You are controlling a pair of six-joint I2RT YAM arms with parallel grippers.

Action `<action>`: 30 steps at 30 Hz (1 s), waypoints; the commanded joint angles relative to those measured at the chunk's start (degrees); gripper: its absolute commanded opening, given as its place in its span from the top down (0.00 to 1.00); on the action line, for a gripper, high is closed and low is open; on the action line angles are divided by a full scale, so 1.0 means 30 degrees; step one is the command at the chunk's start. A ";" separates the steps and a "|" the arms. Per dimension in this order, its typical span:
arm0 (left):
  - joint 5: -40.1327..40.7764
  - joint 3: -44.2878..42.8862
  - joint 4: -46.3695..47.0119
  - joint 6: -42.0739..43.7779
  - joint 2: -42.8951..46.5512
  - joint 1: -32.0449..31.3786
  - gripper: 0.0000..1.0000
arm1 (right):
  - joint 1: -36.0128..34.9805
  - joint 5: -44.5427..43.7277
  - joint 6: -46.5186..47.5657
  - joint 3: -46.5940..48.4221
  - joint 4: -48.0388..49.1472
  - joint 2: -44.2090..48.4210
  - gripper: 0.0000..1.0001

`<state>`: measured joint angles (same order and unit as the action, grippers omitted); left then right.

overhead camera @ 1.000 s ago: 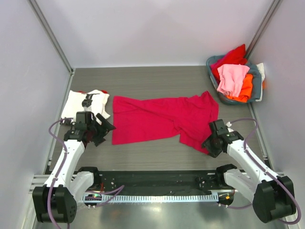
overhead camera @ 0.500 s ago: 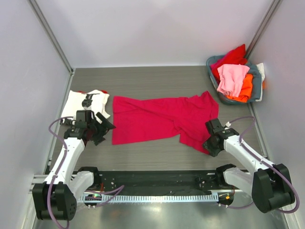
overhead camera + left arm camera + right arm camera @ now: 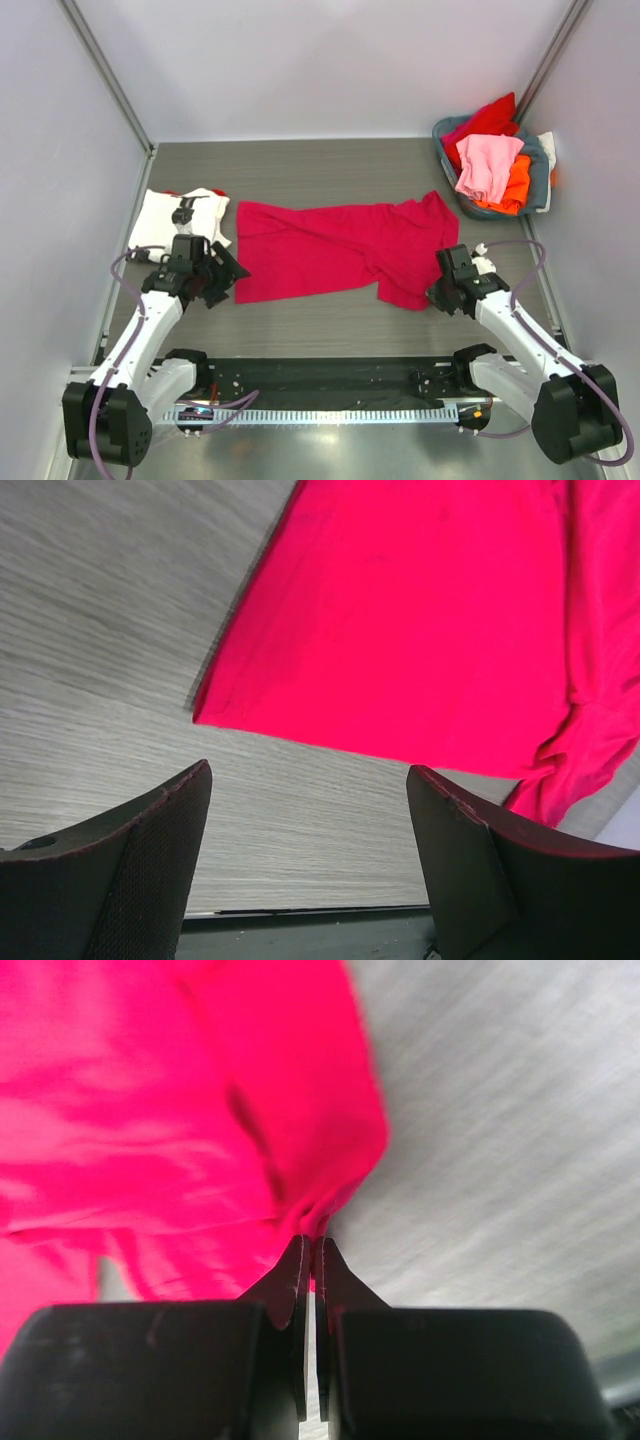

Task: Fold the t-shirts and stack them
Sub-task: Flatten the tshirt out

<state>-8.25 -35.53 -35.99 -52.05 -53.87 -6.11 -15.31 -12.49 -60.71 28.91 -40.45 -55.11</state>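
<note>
A crimson-magenta t-shirt [image 3: 340, 250] lies spread across the middle of the table. My right gripper [image 3: 437, 297] is shut on its near right corner, and the cloth [image 3: 290, 1160] bunches at the closed fingertips [image 3: 300, 1250]. My left gripper [image 3: 228, 283] stands open just off the shirt's near left corner [image 3: 205, 715], with bare table between its fingers [image 3: 150, 860]. A folded white t-shirt [image 3: 180, 218] with black and red markings lies at the far left. More t-shirts, red, pink [image 3: 487, 165] and orange, fill the basket.
The grey-blue basket [image 3: 538, 180] sits at the far right corner by the wall. Metal frame posts and side walls bound the table. A black rail [image 3: 320, 380] runs along the near edge between the arm bases.
My right gripper has closed on the shirt's near right corner and pulled it slightly. My left gripper has slid closer to the near left corner, still open.
</note>
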 commanded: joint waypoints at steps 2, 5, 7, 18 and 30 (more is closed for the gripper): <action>0.0992 0.0650 0.0803 -0.0754 -0.0032 -0.0834 0.23 | -0.0053 0.0879 0.0636 0.0678 0.2084 0.0763 0.99; 0.1577 0.0914 0.0980 -0.1076 -0.0296 -0.1303 0.28 | -0.0082 0.1262 0.1043 0.0677 0.2553 0.0938 0.99; 0.2279 0.1061 0.1126 -0.1223 -0.0384 -0.1479 0.31 | -0.0082 0.2023 0.1572 0.0736 0.3080 0.1143 0.99; 0.3980 0.1588 0.2327 -0.1458 -0.2316 -0.1538 0.41 | -0.0111 0.2611 0.2803 0.0209 0.3638 0.3985 0.99; 0.3599 0.2086 0.3499 -0.1663 -0.4016 -0.1918 0.45 | -0.0082 0.2055 0.2746 -0.0318 0.3579 0.5947 0.99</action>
<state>2.09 -29.78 -28.18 -56.64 -65.25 -10.96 -15.31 -5.28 -52.45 28.67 -31.22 -39.31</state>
